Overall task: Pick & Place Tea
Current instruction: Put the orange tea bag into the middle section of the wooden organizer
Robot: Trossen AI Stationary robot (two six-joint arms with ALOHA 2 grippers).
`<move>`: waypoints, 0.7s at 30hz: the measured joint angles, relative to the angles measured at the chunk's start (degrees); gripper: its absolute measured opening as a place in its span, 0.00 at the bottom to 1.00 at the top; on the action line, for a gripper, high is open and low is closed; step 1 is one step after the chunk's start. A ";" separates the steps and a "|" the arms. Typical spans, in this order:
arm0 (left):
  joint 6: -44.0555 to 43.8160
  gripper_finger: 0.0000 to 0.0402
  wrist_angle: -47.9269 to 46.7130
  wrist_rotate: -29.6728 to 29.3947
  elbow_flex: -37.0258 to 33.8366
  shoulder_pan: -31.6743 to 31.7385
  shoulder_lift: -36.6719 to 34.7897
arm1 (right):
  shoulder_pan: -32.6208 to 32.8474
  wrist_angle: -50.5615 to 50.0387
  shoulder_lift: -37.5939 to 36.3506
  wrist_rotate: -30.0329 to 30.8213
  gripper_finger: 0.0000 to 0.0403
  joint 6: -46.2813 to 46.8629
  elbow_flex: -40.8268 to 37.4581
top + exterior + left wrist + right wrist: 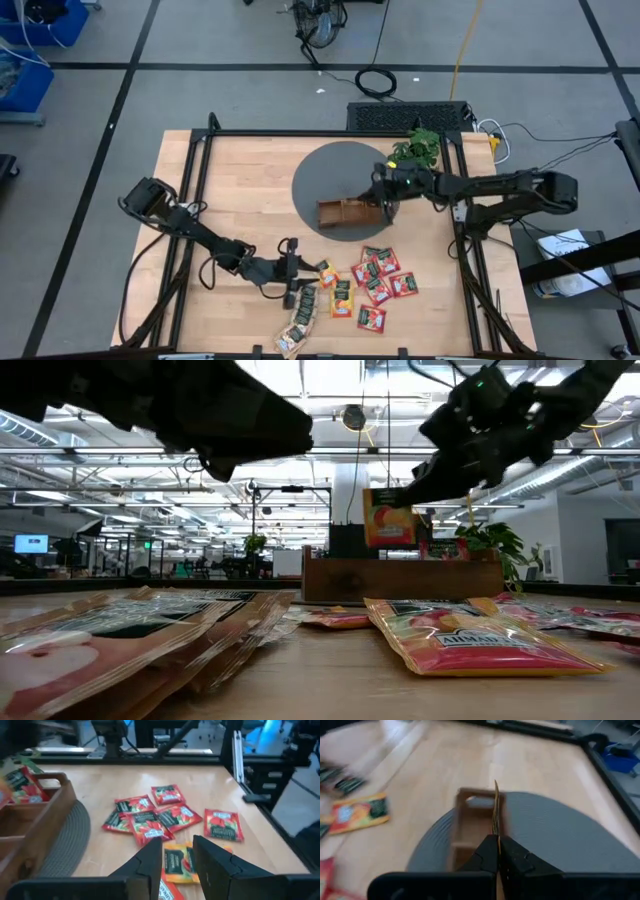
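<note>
An orange tea packet [388, 520] is pinched upright in the right claw [496, 845] over the tray [347, 213]. The left claw [176, 851], spread, is held at the tea pile's [375, 280] nine o'clock.

Even, bright overhead light falls on the worktop [250, 190] in the high view, with only soft shadows under the arms. In the low view, ceiling strip lights [300, 455] glare, silhouetting the arms; the nearest packets [120, 635] are out of focus. The right wrist view is smeared by motion blur, strongest at its edges; the left wrist view blurs toward its far corners.
</note>
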 joint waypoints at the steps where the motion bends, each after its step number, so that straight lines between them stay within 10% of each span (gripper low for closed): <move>1: 0.51 0.28 0.10 0.58 0.00 -0.06 0.00 | -1.27 0.36 0.56 -1.73 0.00 -0.02 -0.01; 21: 1.53 0.28 -0.24 1.67 0.04 -0.11 -0.02 | -3.96 4.22 7.53 -4.93 0.00 0.06 -1.69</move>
